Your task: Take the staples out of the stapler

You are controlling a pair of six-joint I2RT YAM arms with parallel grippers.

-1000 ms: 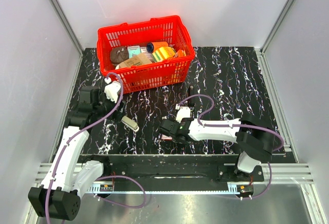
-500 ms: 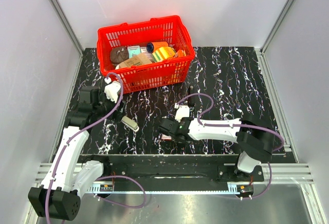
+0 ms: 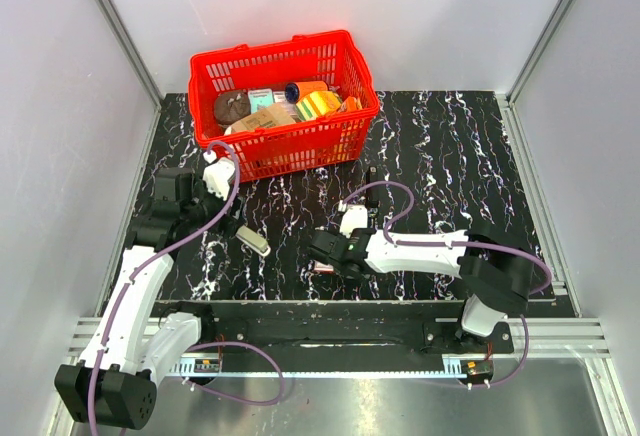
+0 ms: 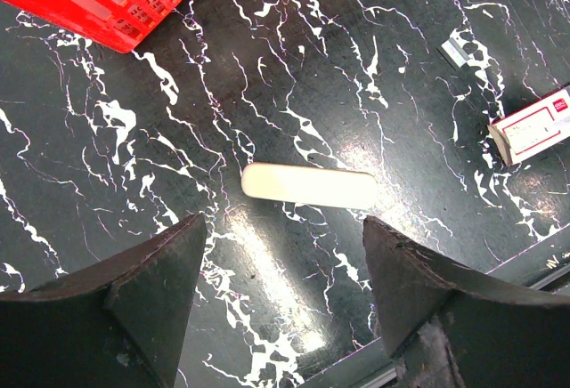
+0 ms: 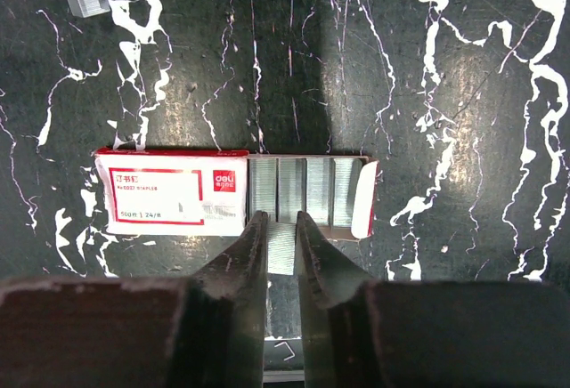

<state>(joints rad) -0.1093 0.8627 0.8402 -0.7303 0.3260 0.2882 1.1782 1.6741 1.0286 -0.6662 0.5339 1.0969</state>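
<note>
Right gripper (image 5: 281, 219) is holding a staple strip (image 5: 281, 254) at the open staple box (image 5: 178, 203).
Its fingers are pinching the strip, nearly closed; next probably comes a level release. Left gripper (image 4: 283, 228) is hovering wide open above the stapler (image 4: 308, 185).

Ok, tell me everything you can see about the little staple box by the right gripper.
The staple box is small red-and-white cardboard, lying flat on the black marbled table. Its tray is slid partly out, showing rows of silvery staples, end flap open. The right gripper sits at the tray's near edge, pinching a strip of staples.
</note>
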